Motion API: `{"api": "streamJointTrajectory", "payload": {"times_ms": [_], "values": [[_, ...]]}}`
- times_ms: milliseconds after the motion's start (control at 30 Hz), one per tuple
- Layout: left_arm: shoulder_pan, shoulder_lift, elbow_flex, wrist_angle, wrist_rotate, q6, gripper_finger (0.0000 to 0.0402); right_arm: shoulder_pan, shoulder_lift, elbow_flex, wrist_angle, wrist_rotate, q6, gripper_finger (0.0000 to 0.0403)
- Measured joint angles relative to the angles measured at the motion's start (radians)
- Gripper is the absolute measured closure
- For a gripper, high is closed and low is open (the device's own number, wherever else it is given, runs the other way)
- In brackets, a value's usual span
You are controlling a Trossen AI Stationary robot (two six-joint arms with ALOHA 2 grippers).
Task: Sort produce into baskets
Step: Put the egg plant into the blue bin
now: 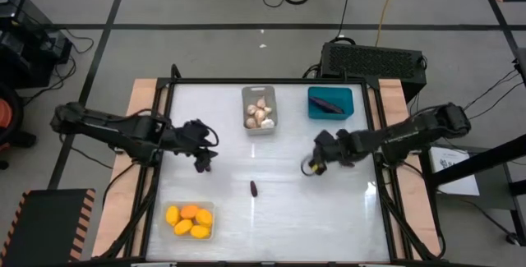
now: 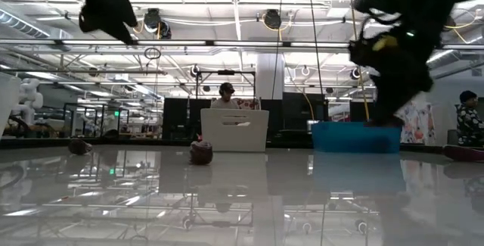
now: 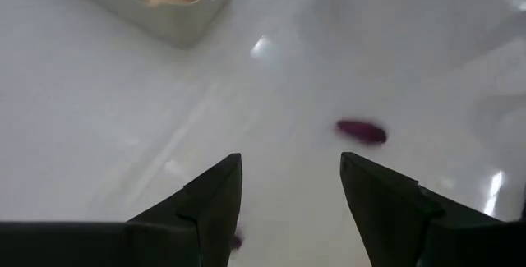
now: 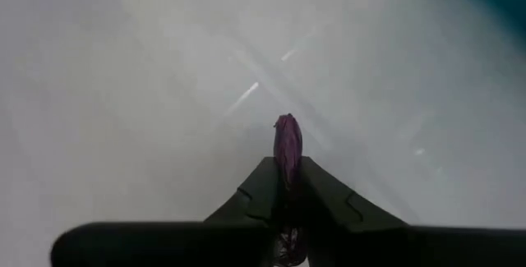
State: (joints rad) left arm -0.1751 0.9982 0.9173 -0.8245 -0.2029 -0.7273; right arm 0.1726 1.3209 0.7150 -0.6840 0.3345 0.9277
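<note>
Near bin (image 1: pixel 191 232): clear, I count five yellow-orange fruits (image 1: pixel 189 220).
Loose eggplant (image 1: pixel 253 188): one mid-table, others elsewhere on the table.
Right gripper (image 1: pixel 311 167): clamped on a small purple eggplant (image 4: pixel 288 148).
Left gripper (image 1: pixel 202 163): fingers apart, empty.
Grey bin (image 1: pixel 273 116): garlic bulbs (image 1: pixel 260 112).
Teal bin (image 1: pixel 348 108): one long eggplant (image 1: pixel 326 103).
Table (image 1: pixel 271 226): glossy white.
Room: workshop, person (image 2: pixel 225 92) behind.
</note>
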Motion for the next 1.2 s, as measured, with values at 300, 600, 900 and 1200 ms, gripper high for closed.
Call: {"api": "streamJointTrajectory", "payload": {"times_ms": [300, 600, 900, 1200], "values": [[-0.019, 0.024, -0.353, 0.596, 0.041, -0.077, 0.0187, -0.309, 0.0, 0.271, -0.165, 0.007, -0.234, 0.0385], [-0.125, 0.114, -0.447, 0.943, -0.045, -0.26, 0.0187, -0.562, 0.007, 0.369, -0.235, 0.082, -0.473, 0.0372], [-0.216, 0.182, -0.446, 1.19, -0.22, -0.308, 0.0187, -0.72, 0.072, 0.353, -0.211, 0.026, -0.669, 0.0314], [-0.247, 0.187, -0.441, 1.21, -0.268, -0.366, 0.0187, -0.755, 0.065, 0.353, -0.197, -0.096, -0.68, 0.0226]]}}
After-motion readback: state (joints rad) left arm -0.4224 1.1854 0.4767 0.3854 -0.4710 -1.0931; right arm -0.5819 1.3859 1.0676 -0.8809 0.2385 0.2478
